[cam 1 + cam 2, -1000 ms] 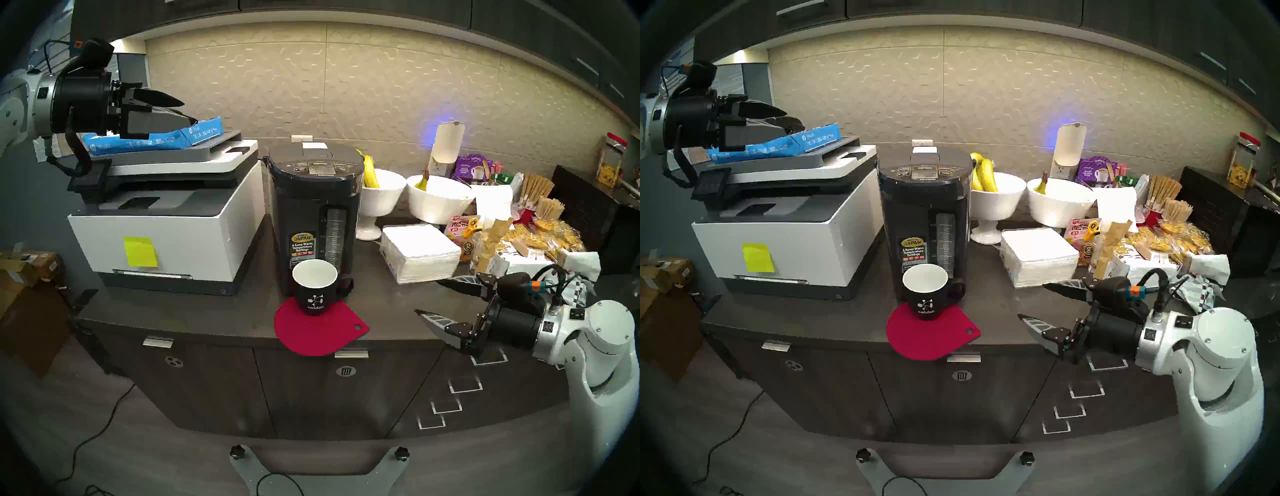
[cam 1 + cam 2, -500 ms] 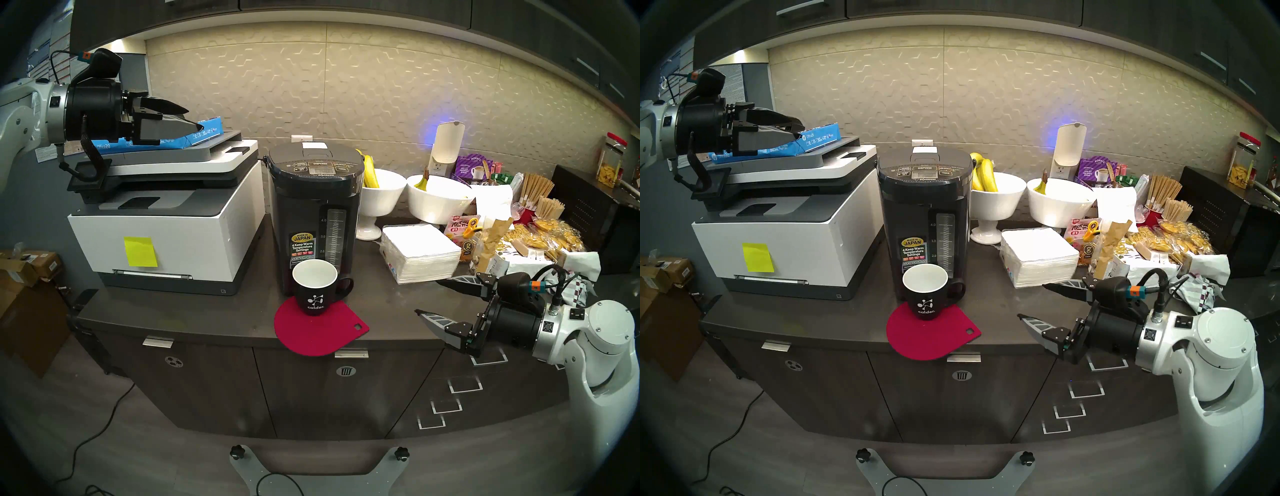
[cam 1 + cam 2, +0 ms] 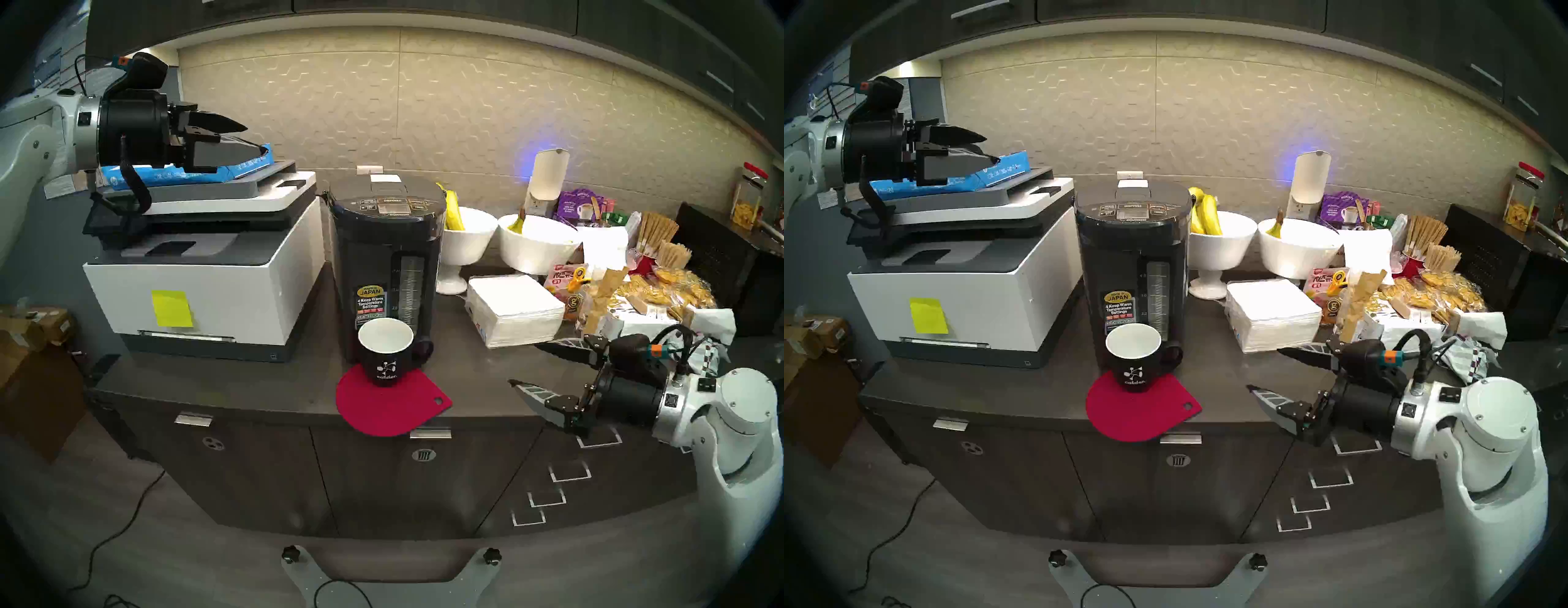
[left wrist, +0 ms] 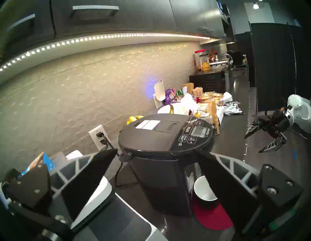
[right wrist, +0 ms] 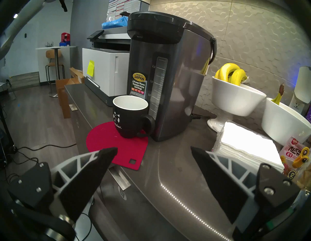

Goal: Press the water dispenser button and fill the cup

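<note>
Cluttered kitchen surface (image 3: 263,382): the cup (image 3: 385,352) sits empty against the water dispenser (image 3: 386,263). Both claws, left (image 3: 254,136) and right (image 3: 526,365), are released. The wide left claw risks hitting UNLOCK beside the button (image 4: 188,130).

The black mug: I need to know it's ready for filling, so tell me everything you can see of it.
The black mug looks ceramic, glossy black outside, white inside, with a white "calder." logo and a black loop handle toward the robot's right. It stands upright and looks empty on a red mat, close against the front of the water dispenser. Whether mug and dispenser touch is unclear. Neither end effector touches it.
</note>
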You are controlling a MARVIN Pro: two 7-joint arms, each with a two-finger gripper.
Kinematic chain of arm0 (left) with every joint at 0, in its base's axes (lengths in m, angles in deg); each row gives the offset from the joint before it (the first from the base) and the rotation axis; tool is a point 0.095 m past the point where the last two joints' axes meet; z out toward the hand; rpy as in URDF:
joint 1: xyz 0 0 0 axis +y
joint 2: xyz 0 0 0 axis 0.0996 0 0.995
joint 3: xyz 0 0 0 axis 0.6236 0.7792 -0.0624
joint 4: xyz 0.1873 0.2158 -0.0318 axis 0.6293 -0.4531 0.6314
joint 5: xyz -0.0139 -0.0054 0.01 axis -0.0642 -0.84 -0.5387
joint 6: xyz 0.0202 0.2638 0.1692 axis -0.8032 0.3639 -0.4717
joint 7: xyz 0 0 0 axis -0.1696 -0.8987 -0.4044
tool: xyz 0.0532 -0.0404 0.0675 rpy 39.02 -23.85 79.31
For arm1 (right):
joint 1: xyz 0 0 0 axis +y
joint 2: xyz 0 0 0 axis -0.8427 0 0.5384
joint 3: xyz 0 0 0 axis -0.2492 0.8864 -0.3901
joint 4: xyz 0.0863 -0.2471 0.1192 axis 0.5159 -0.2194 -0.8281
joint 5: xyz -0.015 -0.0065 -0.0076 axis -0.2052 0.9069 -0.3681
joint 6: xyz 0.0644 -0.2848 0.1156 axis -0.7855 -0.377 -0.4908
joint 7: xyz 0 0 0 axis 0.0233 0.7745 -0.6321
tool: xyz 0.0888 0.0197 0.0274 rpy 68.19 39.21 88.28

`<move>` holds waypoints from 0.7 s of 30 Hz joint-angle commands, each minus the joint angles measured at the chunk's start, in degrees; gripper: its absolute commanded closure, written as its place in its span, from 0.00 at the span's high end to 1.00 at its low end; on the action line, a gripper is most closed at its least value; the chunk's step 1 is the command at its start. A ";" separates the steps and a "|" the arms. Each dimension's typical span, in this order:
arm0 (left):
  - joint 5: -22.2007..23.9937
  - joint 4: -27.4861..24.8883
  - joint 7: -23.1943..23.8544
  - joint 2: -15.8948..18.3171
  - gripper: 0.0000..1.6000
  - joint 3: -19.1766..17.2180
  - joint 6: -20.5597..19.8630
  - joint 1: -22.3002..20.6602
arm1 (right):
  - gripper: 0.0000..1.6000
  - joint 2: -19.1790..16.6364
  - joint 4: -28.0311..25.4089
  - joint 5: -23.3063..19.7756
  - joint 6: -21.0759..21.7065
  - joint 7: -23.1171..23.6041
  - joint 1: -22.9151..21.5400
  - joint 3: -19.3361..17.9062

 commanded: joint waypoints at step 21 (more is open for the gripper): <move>-8.85 5.92 3.28 -13.85 1.00 9.53 -9.01 -17.62 | 1.00 -0.06 -0.42 -0.06 -0.09 0.06 -0.15 0.04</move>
